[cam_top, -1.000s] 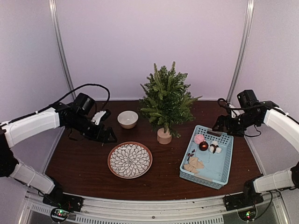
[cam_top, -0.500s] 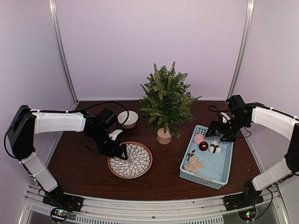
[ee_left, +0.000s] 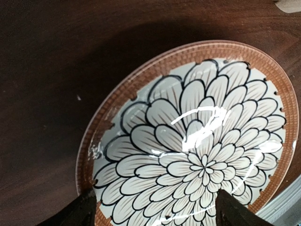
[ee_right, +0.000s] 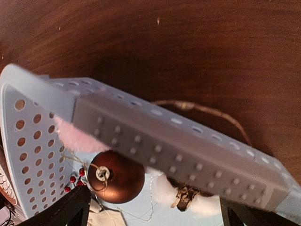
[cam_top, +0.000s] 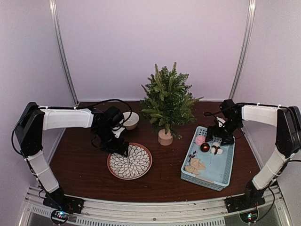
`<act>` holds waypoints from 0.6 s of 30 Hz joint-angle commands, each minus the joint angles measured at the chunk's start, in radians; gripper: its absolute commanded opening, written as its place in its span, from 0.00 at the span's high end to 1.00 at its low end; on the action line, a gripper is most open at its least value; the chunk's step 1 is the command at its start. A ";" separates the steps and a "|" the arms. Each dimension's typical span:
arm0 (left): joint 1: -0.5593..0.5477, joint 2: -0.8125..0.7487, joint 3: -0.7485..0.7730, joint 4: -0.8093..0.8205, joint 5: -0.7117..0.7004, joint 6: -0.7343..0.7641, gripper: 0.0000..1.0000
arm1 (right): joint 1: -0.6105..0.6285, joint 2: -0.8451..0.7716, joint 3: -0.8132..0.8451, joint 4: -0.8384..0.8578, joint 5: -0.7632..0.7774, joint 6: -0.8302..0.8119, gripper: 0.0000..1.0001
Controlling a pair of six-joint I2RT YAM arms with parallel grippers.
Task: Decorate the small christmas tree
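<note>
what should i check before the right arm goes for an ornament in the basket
1. right jaws open: ok
2. right jaws above the far end of the blue basket: ok
3. brown bauble lying uncovered in the basket: ok
4. bauble's string free of the other ornaments: cannot tell
5. small christmas tree upright: ok
6. left jaws open and empty, at the plate: ok

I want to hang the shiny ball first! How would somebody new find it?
Find the small christmas tree standing in the middle, then the light blue basket to its right. At the basket's far end, between a fluffy pink ornament and a white cottony one, lies a dark red ball, the only smooth, shiny thing there.
</note>
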 commanded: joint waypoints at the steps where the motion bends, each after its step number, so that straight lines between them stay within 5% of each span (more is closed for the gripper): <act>1: 0.022 0.036 0.040 -0.103 -0.197 -0.014 0.12 | -0.038 0.036 0.067 0.005 0.090 -0.036 0.01; 10: 0.117 0.046 0.066 -0.182 -0.345 -0.007 0.12 | -0.125 0.144 0.182 0.017 0.120 -0.094 0.00; 18: 0.317 0.059 0.046 -0.158 -0.386 0.074 0.12 | -0.174 0.269 0.297 0.033 0.131 -0.104 0.01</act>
